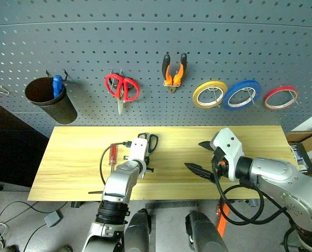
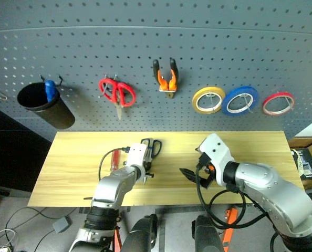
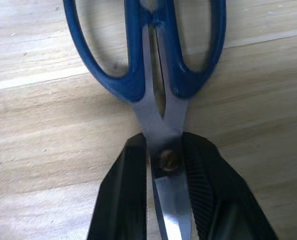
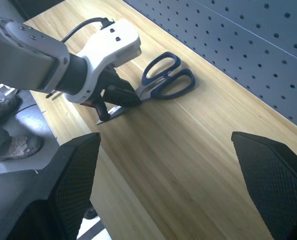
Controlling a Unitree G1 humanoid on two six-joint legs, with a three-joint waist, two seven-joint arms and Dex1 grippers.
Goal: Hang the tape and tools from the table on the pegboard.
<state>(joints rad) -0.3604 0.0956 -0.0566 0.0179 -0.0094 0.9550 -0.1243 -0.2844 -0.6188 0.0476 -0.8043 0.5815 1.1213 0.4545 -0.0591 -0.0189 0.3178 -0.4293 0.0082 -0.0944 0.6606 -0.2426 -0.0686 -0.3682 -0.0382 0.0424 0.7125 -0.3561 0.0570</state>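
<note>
Dark blue-handled scissors (image 3: pixel 138 75) lie on the pale wood table (image 1: pixel 77 157), handles toward the pegboard (image 1: pixel 145 42). My left gripper (image 3: pixel 163 142) is shut on the scissors at the pivot screw, seen also from the right wrist (image 4: pixel 122 96). The red-handled screwdriver (image 1: pixel 113 155) lies just left of that hand. My right gripper (image 1: pixel 202 156) hovers open over the table's right half, holding nothing. Orange-and-black pliers (image 1: pixel 174 71) and the thin red tape (image 1: pixel 281 97) hang on pegboard hooks.
Red-handled scissors (image 1: pixel 122 88), a yellow tape roll (image 1: pixel 209 94) and a blue tape roll (image 1: pixel 241 94) hang on the board. A black cup (image 1: pixel 50 100) with a blue-handled tool hangs at left. A cardboard box (image 1: pixel 308 149) stands off the table's right end.
</note>
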